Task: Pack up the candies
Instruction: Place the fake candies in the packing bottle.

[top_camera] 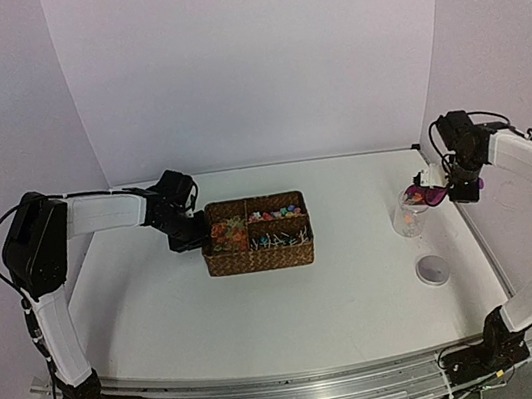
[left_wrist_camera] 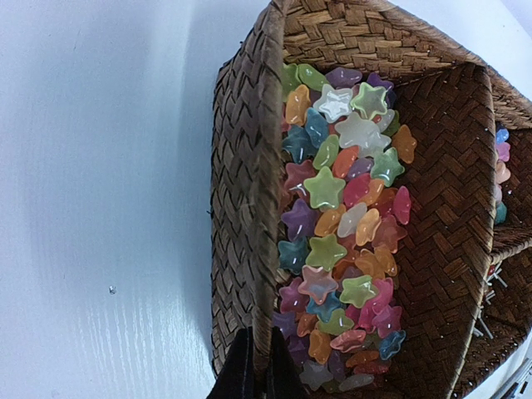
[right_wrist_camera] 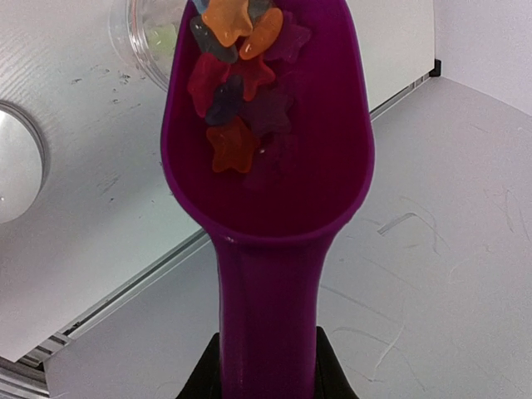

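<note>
Clamped in left gripper (left_wrist_camera: 259, 374) — woven wicker basket (left_wrist_camera: 241, 166) wall, glossy star-shaped candies (left_wrist_camera: 332, 216) beside. In right gripper (right_wrist_camera: 268, 370) — smooth magenta scoop (right_wrist_camera: 283, 183), stars legible from that wrist only.

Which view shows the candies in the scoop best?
Right wrist: the magenta scoop fills the frame, star candies lying near its tip. Top external shows the scoop as a tiny blob; left wrist shows only those in the basket.

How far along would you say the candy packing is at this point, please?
Done: the lid is off the jar, lying on the table. In hand: the right end effector holds the scoop of candies at the jar's mouth; the left end effector grips the basket wall. Left: many candies lie in the basket.
</note>
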### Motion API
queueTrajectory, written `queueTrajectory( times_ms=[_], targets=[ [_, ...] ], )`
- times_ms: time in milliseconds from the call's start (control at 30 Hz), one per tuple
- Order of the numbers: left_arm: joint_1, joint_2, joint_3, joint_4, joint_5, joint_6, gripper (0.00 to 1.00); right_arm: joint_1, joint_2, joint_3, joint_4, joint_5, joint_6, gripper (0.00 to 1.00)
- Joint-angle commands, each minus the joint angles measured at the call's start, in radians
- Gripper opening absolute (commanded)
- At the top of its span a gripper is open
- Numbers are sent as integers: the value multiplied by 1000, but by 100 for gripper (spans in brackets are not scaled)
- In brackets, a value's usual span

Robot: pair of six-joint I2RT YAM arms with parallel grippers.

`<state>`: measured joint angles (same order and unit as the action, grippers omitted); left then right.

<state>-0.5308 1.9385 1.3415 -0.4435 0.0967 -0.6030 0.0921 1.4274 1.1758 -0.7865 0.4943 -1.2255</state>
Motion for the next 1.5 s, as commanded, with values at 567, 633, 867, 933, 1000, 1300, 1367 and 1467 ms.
queueTrajectory(
  times_ms=[567, 633, 867, 933, 1000, 1300, 1367, 1467],
  targets=[
    [32, 55, -1, -83, -35, -20, 0, 100, 49, 31, 3, 122, -101, 0],
    [32, 54, -1, -83, -37, -20, 0, 112, 51, 35, -6, 111, -96, 0],
    [34, 59, 3, -80, -34, -16, 0, 135, 26, 56, -79, 27, -79, 0],
    [34, 63, 7, -82, -32, -14, 0, 147, 14, 54, -81, 9, -69, 0],
    [34, 67, 10, -84, -29, -14, 0, 165, -3, 50, -82, -4, -65, 0],
    [34, 73, 10, -85, -21, -14, 0, 197, -26, 77, -75, -16, -30, 0],
    [34, 75, 10, -84, -19, -13, 0, 197, -22, 98, -55, 24, -16, 0],
    [34, 74, 10, -84, -18, -14, 0, 197, -19, 146, -32, 55, -1, 0]
  ],
)
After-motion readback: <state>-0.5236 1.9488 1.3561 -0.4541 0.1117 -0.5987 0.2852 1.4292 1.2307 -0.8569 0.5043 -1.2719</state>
